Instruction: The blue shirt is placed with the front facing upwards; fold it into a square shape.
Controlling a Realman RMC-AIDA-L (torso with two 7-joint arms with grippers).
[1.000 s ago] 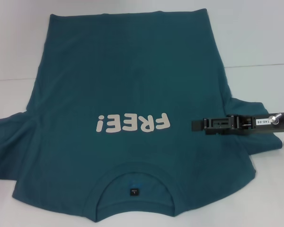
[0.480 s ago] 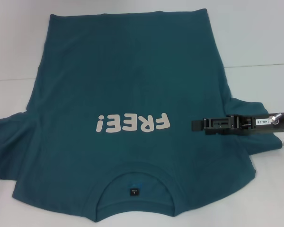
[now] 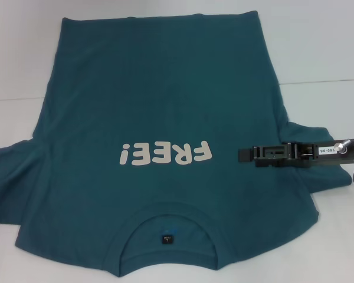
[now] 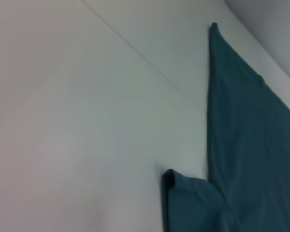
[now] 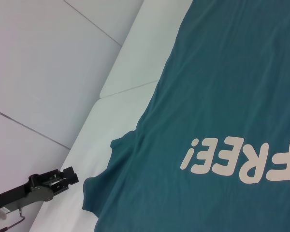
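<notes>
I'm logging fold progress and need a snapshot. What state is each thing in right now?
blue shirt: spread flat, front up, lettering showing, both sleeves out, not yet folded.
right gripper: over the shirt's right sleeve area, beside the lettering.
left gripper: out of the head view; seen from the right wrist camera off the shirt's left sleeve, above the table.

Head camera looks down; both wrist cameras share blue shirt [image 3: 159, 112], seemingly from lower.
</notes>
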